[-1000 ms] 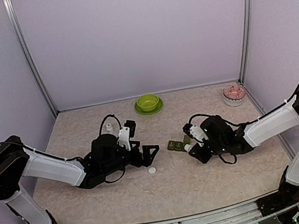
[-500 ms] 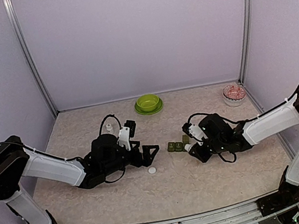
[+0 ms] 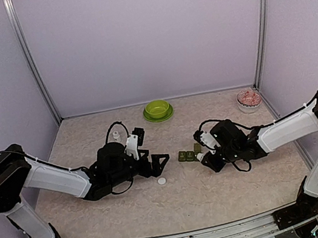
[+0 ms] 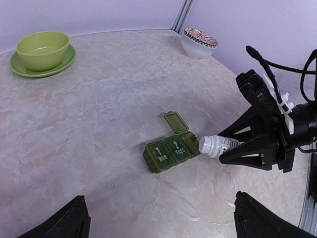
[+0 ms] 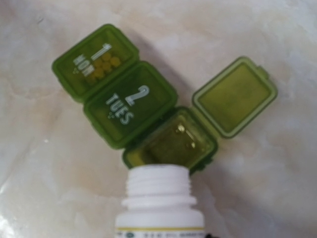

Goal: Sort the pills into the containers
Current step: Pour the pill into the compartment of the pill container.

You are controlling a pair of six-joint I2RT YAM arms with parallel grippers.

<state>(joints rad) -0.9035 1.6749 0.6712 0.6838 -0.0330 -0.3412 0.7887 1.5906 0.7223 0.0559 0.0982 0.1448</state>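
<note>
Dark green three-cell box point(image 5: 130, 106) lies flat, its end lid open. Pills point(image 5: 102, 66) cluster under the closed MON lid.

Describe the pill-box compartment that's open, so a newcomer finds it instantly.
Near the middle of the table lies a dark green pill box with three compartments in a row. Take the end compartment at the mouth of the white bottle: its lid is flipped open, while MON and TUES are shut.
</note>
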